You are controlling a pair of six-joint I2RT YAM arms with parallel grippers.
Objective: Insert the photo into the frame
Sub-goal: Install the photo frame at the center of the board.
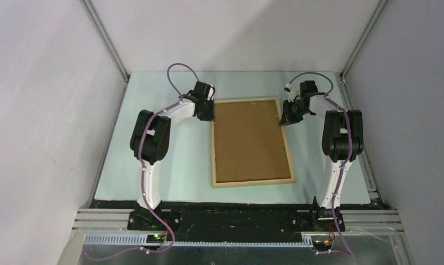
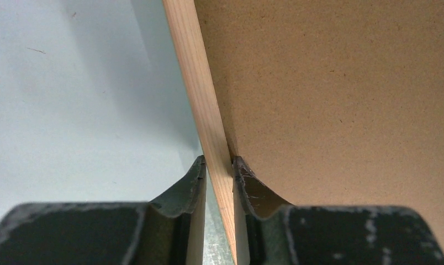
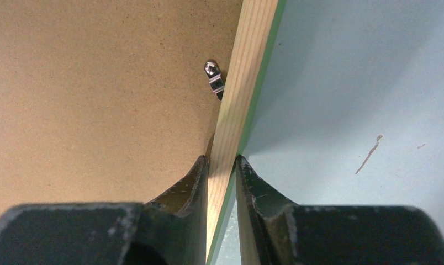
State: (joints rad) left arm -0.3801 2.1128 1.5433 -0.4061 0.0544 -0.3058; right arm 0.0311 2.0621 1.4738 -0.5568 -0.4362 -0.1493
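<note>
One frame lay back-up on the desk, one brown board inside — the left jaws and right jaws each clamped a side rail.

Left claw and right claw are scuffed black; 2 arms white, black-jointed, purple-cabled.
</note>
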